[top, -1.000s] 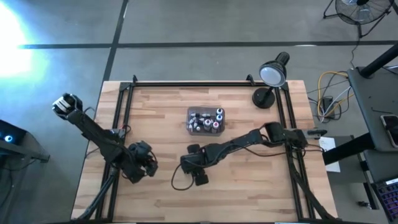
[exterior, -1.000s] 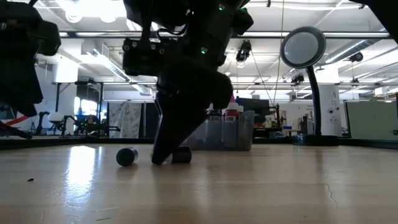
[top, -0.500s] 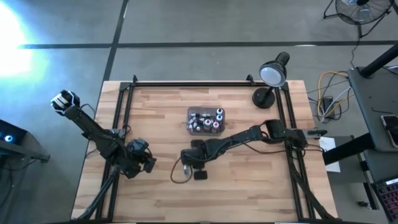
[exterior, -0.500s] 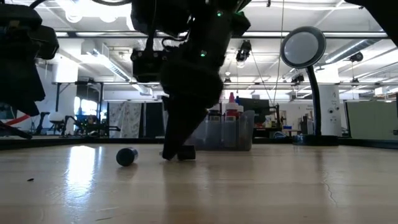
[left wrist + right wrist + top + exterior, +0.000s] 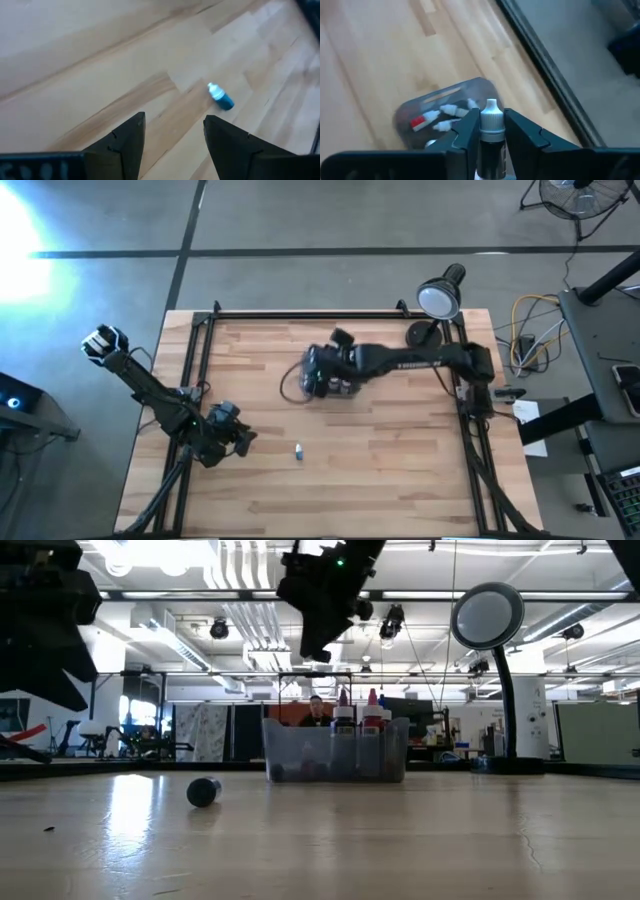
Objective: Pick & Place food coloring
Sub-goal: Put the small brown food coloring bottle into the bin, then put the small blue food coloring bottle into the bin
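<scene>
The right gripper [image 5: 312, 372] hangs above the clear tray [image 5: 349, 391], which sits a little toward twelve o'clock of the table's [image 5: 400, 470] centre in the high view; the arm reaches in from the three o'clock side. In the right wrist view its two dark fingers [image 5: 465, 132] pinch a dark dropper bottle [image 5: 490, 131] upright by the body, its pale grey cap between the fingertips and only the nozzle standing clear above them. Beyond that held bottle the tray holds several more food coloring bottles [image 5: 441, 118], lying with white nozzles showing and one with a red label. In the low view the tray [image 5: 335, 750] rests on the wood with a few bottle tops rising above its rim, and the right gripper [image 5: 318, 640] is well above it, apart from it. One blue bottle [image 5: 298, 450] with a white cap lies on its side on the bare table toward six o'clock of the tray, well apart from it. The left gripper [image 5: 243, 439] waits at about nine o'clock of that blue bottle, near it but not touching; the left wrist view shows its fingers [image 5: 129, 141] part open with nothing between them, the blue bottle [image 5: 220, 97] lying ahead of them. A round desk lamp [image 5: 437, 300] stands at the table's two o'clock corner.
</scene>
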